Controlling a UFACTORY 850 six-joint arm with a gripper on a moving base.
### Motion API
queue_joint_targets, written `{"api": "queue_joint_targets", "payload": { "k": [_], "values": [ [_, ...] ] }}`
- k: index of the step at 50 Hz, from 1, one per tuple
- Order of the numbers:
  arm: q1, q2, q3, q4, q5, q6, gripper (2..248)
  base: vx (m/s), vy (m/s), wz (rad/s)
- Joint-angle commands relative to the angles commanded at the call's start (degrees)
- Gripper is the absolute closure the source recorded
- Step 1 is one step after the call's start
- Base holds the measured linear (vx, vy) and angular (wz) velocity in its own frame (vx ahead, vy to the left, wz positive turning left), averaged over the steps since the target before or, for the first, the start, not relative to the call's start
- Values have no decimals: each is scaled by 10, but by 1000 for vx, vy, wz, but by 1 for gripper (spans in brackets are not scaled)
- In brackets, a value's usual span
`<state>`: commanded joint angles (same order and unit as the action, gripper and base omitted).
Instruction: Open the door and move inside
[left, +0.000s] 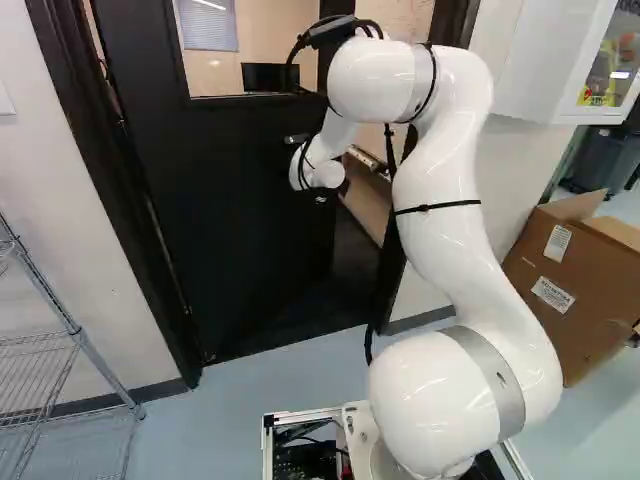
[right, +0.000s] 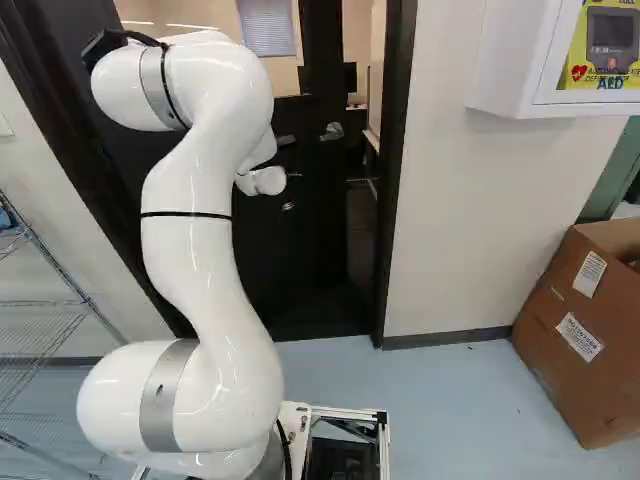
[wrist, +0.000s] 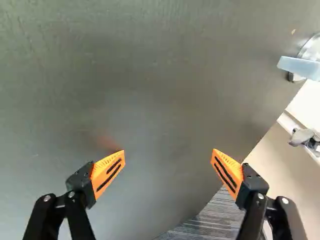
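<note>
The dark door (left: 230, 220) stands ajar in the left base view, with a gap along its right side. My gripper (left: 320, 198) is mostly hidden behind the white wrist, in front of the door below its window. In the wrist view the gripper (wrist: 168, 156) is open wide, nothing between its fingers, facing the flat door panel (wrist: 150, 85). A silver lever handle (wrist: 300, 66) lies off to one side, beyond the finger nearer the door's edge. It also shows as a handle (right: 332, 131) near the door's free edge. Whether the fingertips touch the panel, I cannot tell.
The black door frame (right: 393, 190) stands right of the gap, beside a white wall. A wire shelf (left: 75, 340) is at the left, a cardboard box (right: 580, 330) at the right. A white wall cabinet (right: 520, 60) hangs above. Through the gap, a room shows.
</note>
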<state>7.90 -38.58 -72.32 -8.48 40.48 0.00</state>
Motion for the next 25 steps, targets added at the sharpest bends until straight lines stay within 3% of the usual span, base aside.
{"api": "queue_joint_targets", "payload": {
  "k": [17,25],
  "values": [
    [15,-47,-65,0,0,0,3,0,0,0],
    [17,-53,-73,0,0,0,3,0,0,0]
  ]
}}
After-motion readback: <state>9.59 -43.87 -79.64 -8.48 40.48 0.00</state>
